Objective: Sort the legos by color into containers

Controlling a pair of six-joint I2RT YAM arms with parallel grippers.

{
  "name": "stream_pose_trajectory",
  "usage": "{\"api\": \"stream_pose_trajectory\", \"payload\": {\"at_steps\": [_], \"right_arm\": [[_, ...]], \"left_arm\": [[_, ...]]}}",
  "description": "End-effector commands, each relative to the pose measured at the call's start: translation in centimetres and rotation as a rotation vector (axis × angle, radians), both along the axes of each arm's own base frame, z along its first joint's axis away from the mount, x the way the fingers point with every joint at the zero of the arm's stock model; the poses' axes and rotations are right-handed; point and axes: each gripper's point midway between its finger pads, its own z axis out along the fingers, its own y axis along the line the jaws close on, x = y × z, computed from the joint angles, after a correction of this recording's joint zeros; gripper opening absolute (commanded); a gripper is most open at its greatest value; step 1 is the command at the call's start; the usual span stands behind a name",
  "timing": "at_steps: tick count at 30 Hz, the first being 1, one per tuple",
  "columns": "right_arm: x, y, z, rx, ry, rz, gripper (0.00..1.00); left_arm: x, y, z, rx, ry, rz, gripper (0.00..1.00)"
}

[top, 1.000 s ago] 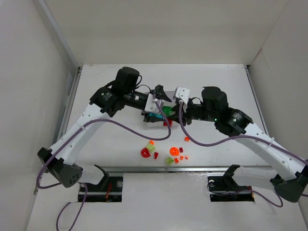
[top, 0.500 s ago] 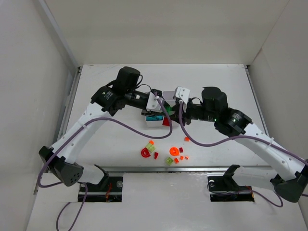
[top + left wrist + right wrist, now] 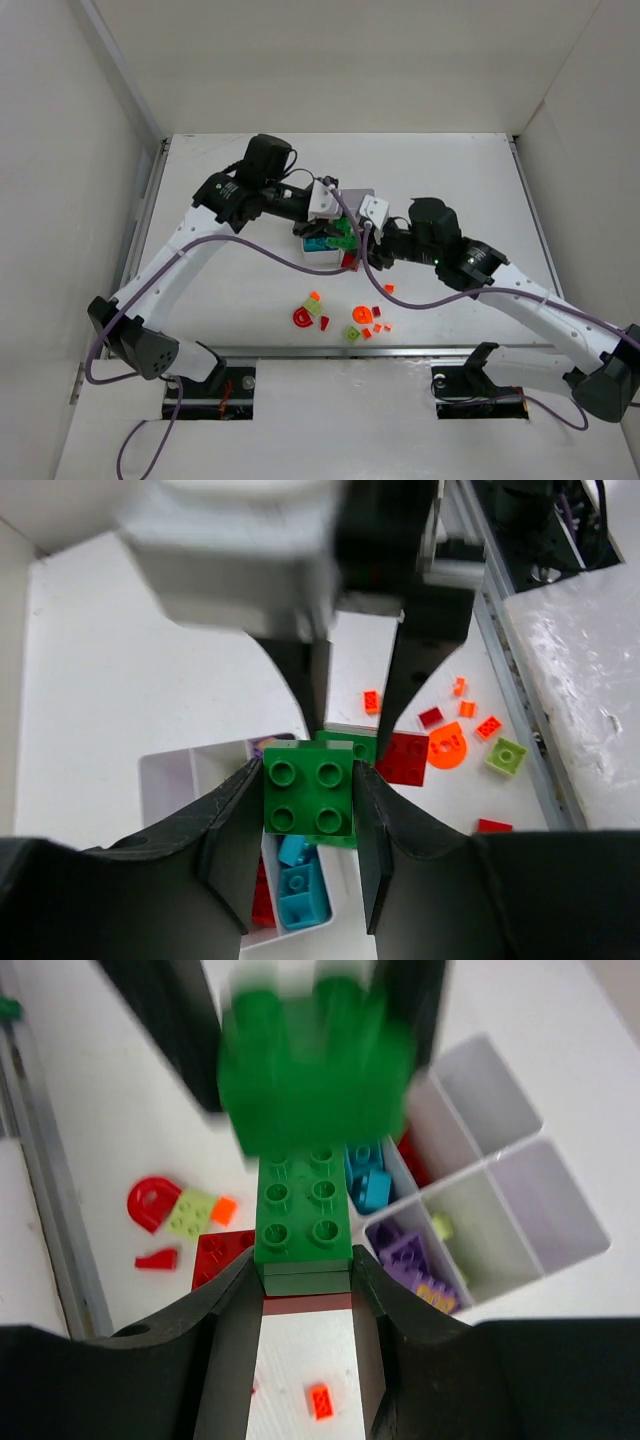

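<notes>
My left gripper (image 3: 308, 782) is shut on a dark green square lego (image 3: 307, 798) over the white containers (image 3: 188, 770). My right gripper (image 3: 303, 1272) is shut on a long green lego (image 3: 303, 1210) stacked on a dark red plate (image 3: 306, 1303). The square lego overlaps the far end of that stack; whether they are joined I cannot tell. In the top view both grippers, left (image 3: 335, 226) and right (image 3: 354, 240), meet above the containers (image 3: 322, 257). Compartments hold teal legos (image 3: 302, 892), purple legos (image 3: 412, 1260) and a lime piece (image 3: 441, 1225).
Loose legos lie on the table near the front: a red arch (image 3: 150, 1200), a lime brick (image 3: 196, 1211), an orange round piece (image 3: 447, 746), small orange bricks (image 3: 320, 1400) and red bits (image 3: 325, 322). A metal rail (image 3: 400, 351) runs along the near edge.
My left gripper has shut on the green square lego. The right arm has come down a little with its stack, and both grippers still meet over the containers.
</notes>
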Motion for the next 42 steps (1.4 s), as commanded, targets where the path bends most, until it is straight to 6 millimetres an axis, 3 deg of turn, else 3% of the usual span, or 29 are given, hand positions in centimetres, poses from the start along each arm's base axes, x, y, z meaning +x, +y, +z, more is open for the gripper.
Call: {"api": "stream_pose_trajectory", "payload": {"at_steps": [1,8,10,12,13,14,16,18,23,28,31,32,42], "right_arm": [[0.7,-1.7,-1.8,-0.038,0.031,-0.071,0.00],[2.9,-3.3,-1.3,-0.031,0.025,-0.146,0.00],[4.1,-4.2,-0.7,-0.022,0.013,-0.220,0.00],[5.6,-5.6,0.1,-0.009,-0.005,-0.312,0.00],[6.3,-6.2,0.6,0.003,-0.007,-0.362,0.00],[7.4,-7.4,1.2,0.008,-0.026,-0.443,0.00],[9.2,-9.2,1.8,0.024,-0.016,-0.562,0.00],[10.8,-11.5,2.2,0.029,-0.032,-0.688,0.00],[13.7,-14.1,2.5,0.056,-0.043,-0.843,0.00],[16.0,-15.7,2.3,0.083,-0.027,-0.918,0.00],[17.1,-15.8,1.2,0.081,0.005,-0.933,0.00],[17.6,-16.0,1.4,0.091,0.008,-0.945,0.00],[18.9,-15.7,0.9,0.106,0.040,-0.980,0.00]], "left_arm": [[-0.7,-0.2,5.8,-0.140,-0.090,-0.042,0.00],[0.7,-0.7,5.6,-0.141,-0.029,0.019,0.00],[3.9,-0.5,5.5,-0.156,-0.030,0.140,0.00],[6.0,0.0,4.1,-0.159,0.050,0.264,0.00],[8.4,0.3,4.1,-0.172,0.024,0.354,0.00],[9.5,0.6,3.9,-0.173,0.027,0.405,0.00],[11.9,1.3,1.7,-0.124,0.047,0.504,0.00],[13.0,1.7,0.7,-0.100,0.038,0.530,0.00],[14.4,2.0,-4.3,-0.020,0.026,0.534,0.00],[16.4,3.3,-7.0,0.036,0.019,0.577,0.00],[17.1,4.1,-7.6,0.056,-0.007,0.606,0.00],[16.8,4.2,-8.7,0.076,0.004,0.602,0.00],[18.9,5.8,-8.6,0.042,0.031,0.685,0.00]]}}
